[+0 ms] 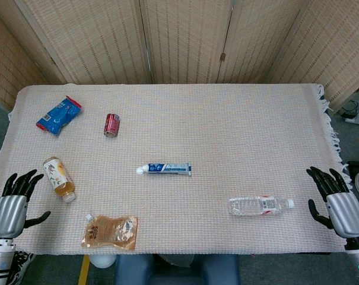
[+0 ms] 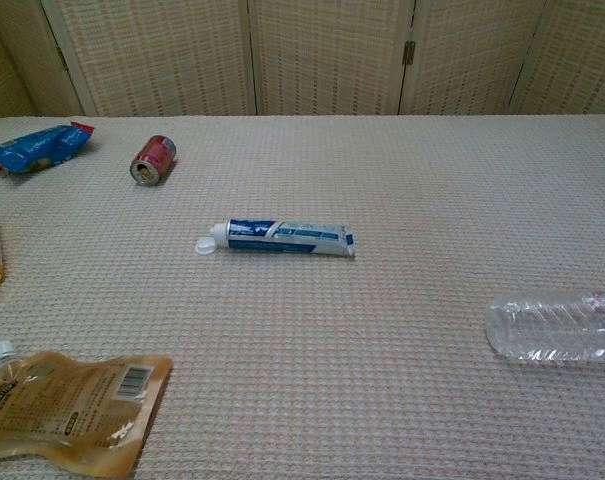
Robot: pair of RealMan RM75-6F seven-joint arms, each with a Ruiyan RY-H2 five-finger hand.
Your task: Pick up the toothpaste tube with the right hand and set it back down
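The toothpaste tube [image 1: 165, 169] [image 2: 282, 238] is blue and white with a white cap at its left end, and it lies flat near the middle of the cloth-covered table. My right hand [image 1: 338, 199] hovers at the table's right edge, far to the right of the tube, fingers apart and holding nothing. At the left front edge my left hand [image 1: 13, 199] is also spread with nothing in it. Neither hand shows in the chest view.
A clear water bottle [image 1: 260, 205] [image 2: 559, 325] lies between the tube and my right hand. A red can [image 1: 111, 124], a blue snack bag [image 1: 58, 114], a tea bottle [image 1: 59, 178] and a brown pouch [image 1: 110, 232] lie on the left half. The cloth's fringed edge [image 1: 330, 119] hangs at the right.
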